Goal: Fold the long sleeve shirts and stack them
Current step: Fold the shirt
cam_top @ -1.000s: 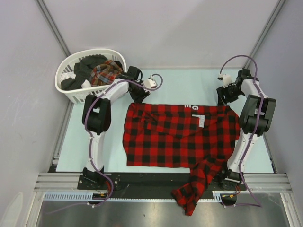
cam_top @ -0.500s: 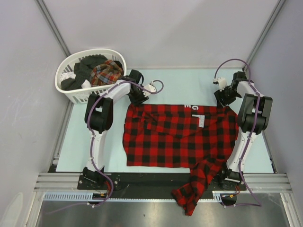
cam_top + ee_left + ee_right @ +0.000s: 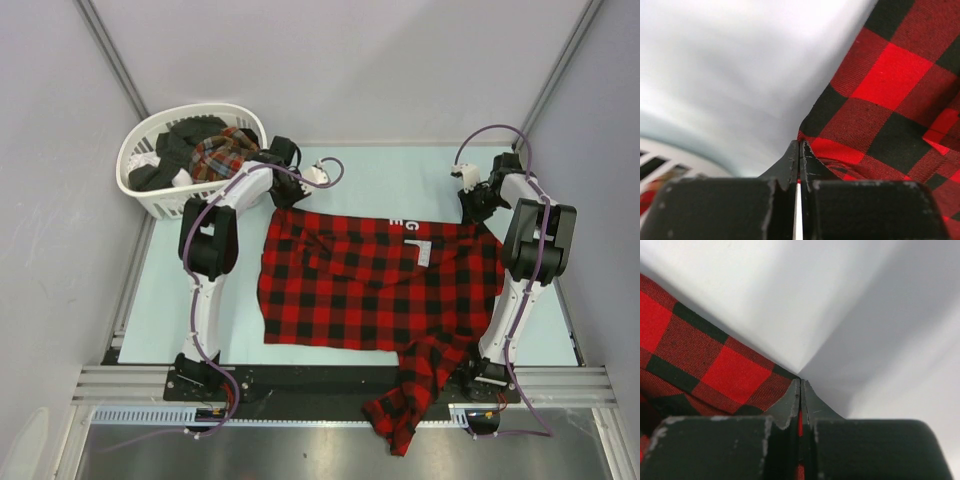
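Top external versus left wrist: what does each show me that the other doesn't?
Only top external: the whole red-and-black checked flannel shirt spread out, one sleeve hanging off the near edge, and the right gripper at its far right corner. Only left wrist: the left gripper shut on the shirt's edge. Both: the shirt, pale table, white slatted plastic basket.

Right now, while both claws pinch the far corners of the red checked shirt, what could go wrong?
1. The left claw and right claw each hold only a thin edge of the red checked shirt; a corner could slip out under pull.
2. One sleeve hangs off the near edge of the table; it might drag or snag.
3. The left claw sits close to the white basket and might bump it.
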Robot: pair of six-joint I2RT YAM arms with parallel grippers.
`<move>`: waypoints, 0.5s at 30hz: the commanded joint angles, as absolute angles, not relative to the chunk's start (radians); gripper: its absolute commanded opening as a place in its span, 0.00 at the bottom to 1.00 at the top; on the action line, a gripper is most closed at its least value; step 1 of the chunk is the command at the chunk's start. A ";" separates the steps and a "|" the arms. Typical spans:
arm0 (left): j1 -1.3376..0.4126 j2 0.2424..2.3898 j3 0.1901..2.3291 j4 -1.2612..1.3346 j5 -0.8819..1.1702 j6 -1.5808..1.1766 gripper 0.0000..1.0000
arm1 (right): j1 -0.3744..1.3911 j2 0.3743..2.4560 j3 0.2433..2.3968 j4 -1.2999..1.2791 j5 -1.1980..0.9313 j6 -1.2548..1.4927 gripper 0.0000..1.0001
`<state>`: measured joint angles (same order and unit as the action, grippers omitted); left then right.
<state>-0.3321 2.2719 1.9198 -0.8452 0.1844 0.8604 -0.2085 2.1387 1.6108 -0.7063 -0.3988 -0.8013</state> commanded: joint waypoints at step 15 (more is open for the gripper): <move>-0.295 2.252 2.028 -0.624 0.070 0.762 0.39 | -0.178 2.189 1.802 -0.496 -0.294 -0.652 0.48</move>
<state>-0.3145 2.2875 1.9858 -0.6628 0.0837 0.8028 -0.1753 2.1780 1.6833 -0.4747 -0.3378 -0.6476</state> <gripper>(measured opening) 0.247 0.182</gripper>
